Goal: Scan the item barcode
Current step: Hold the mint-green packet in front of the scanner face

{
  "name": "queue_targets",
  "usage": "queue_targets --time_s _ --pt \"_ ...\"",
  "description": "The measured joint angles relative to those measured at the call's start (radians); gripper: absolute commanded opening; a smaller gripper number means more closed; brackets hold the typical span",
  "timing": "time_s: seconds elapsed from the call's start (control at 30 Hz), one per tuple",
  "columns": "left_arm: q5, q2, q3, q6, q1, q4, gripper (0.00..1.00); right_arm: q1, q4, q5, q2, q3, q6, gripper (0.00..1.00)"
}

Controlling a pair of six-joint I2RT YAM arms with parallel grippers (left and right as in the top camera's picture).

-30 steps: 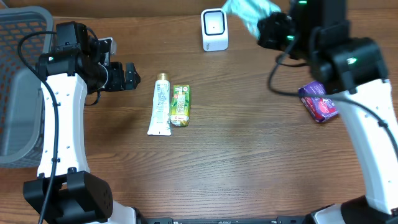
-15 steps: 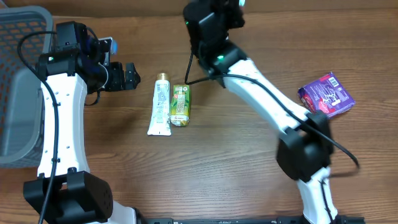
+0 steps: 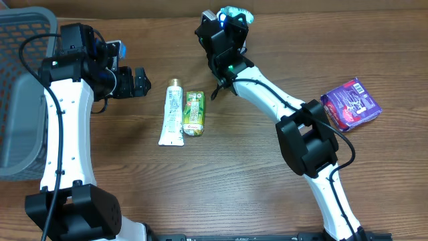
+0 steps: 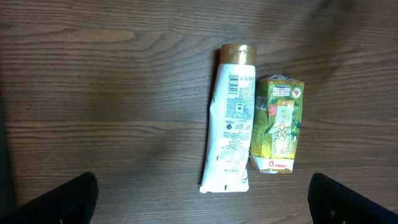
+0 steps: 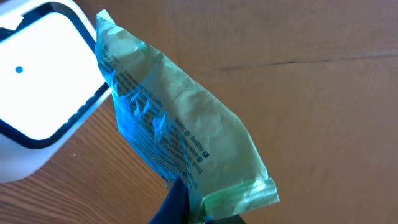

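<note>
Small print on white tube [image 4: 229, 124], green carton [image 4: 278, 127] and green pouch [image 5: 174, 134], none legible

The brown wooden tabletop [image 3: 234, 181] is free along its near side. Obstacles: a white plastic tube [image 3: 172, 114] and a green juice carton [image 3: 194, 112], touching, left of centre; a grey mesh basket [image 3: 10, 134] at far left; a purple foil packet [image 3: 351, 102] at right; the white right arm [image 3: 267, 94] crossing the far middle.

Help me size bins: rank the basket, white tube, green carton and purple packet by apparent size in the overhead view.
1. basket, though partly cropped.
2. purple packet.
3. white tube: longer than the packet, but narrower.
4. green carton.
</note>
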Motion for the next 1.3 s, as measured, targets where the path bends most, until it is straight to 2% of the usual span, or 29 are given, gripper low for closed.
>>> queue_targets --time_s 0.4,0.8,1.3 --pt "0.000 0.000 0.000 0.000 0.000 0.000 1.00 -0.085 0.027 -0.022 0.027 0.000 -0.034 0.04" --pt "0.000 0.000 0.000 0.000 0.000 0.000 1.00 -0.050 0.063 -0.086 0.028 0.000 -0.037 0.04" --pt "0.000 0.000 0.000 0.000 0.000 0.000 0.99 -0.037 0.067 -0.055 0.027 0.000 -0.007 0.04"
